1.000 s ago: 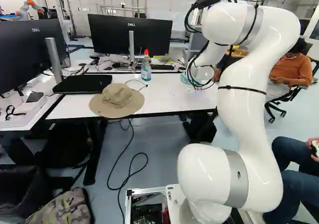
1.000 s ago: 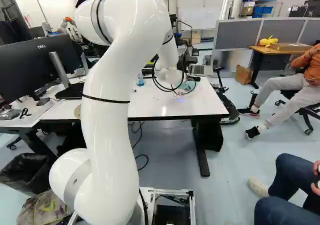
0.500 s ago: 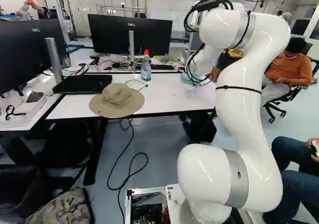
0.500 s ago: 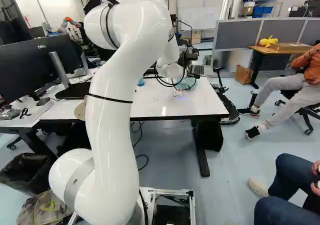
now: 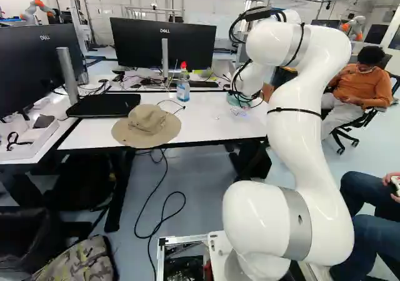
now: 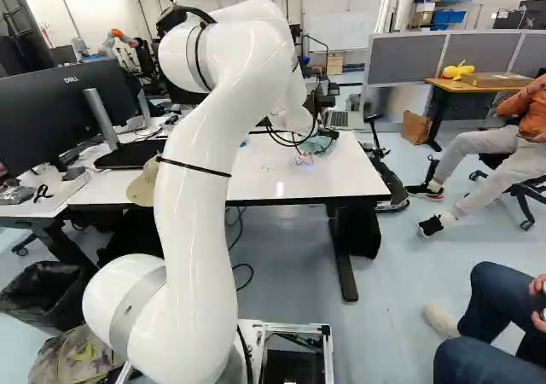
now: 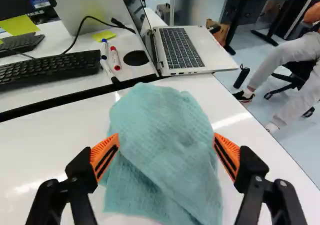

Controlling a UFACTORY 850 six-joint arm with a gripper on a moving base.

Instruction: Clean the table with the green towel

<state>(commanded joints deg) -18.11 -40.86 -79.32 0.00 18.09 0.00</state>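
Note:
In the right base view my gripper (image 6: 322, 136) is down at the far right part of the white table (image 6: 358, 172), partly hidden by the arm and cables; its fingertips cannot be made out there. The green towel (image 6: 317, 145) lies bunched on the tabletop beneath it. From the wrist, the gripper (image 7: 165, 152) stands wide open, one orange pad on each side of the crumpled towel (image 7: 160, 135), close to its edges without pinching it. Small coloured scribbles (image 6: 304, 160) mark the table just on the near side of the towel.
A laptop (image 7: 182, 47), markers (image 7: 115, 58) and a keyboard (image 7: 50, 70) lie on the adjoining desk beyond the towel. A hat (image 5: 147, 123), spray bottle (image 5: 183, 84) and monitors (image 5: 164, 44) stand farther left. A person's legs (image 6: 490, 316) are close at the right. Another robot (image 5: 355, 28) is behind.
The arm's upper part has swung leftward in the left base view and rightward in the right base view, its wrist shifting slightly near the towel. The base and towel show no clear shift.

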